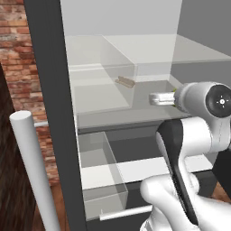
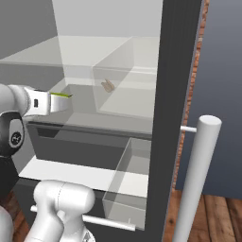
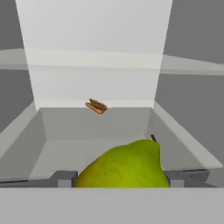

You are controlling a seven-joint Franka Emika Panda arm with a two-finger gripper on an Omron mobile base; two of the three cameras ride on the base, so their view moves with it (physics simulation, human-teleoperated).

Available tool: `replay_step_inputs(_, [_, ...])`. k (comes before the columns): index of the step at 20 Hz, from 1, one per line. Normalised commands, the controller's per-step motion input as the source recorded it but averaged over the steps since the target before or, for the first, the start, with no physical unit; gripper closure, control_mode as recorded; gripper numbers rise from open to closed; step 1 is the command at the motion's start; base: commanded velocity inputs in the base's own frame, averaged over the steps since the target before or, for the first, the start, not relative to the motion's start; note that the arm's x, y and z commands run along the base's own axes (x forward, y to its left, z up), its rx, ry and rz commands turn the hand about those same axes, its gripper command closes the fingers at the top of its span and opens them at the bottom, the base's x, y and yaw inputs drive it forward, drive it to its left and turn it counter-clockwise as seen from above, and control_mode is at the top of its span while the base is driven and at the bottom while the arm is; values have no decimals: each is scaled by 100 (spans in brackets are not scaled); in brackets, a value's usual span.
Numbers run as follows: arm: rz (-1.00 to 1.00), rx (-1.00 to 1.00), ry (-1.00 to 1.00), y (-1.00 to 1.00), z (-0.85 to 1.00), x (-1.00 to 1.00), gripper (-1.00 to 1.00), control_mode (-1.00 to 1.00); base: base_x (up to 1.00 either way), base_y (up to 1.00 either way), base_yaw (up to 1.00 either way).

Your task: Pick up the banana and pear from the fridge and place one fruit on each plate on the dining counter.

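fridge (image 1: 49, 113) open, arm reaching in. pear (image 3: 127, 166) sits between gripper (image 3: 120, 178) fingers, looks pinched, still inside fridge at shelf level. brown food (image 3: 96, 106) behind. carry to plate, only pear left.

The white arm reaches level and forward, elbow bent, its pincer (image 2: 64, 97) seemingly clamped on something, though the fingers are hardly visible.
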Motion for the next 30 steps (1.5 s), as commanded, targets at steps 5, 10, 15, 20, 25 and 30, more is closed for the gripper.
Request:
replay_step_inputs(5, [0, -7, 3, -26, -59, -81, 100, -100, 0, 0, 0])
replay_step_inputs(10, [0, 0, 0, -21, -14, -42, 100, -100, 0, 0, 0])
replay_step_inputs(15, [0, 0, 0, -1, -18, -10, 100, -100, 0, 0, 0])
replay_step_inputs(20, [0, -3, 0, 4, -31, 0, 100, -100, 0, 0, 0])
replay_step_inputs(25, [0, -1, 0, 0, -31, 0, 100, -100, 0, 0, 0])
replay_step_inputs(30, [0, 0, 0, 0, -5, -2, 100, 100, -34, 0, 0])
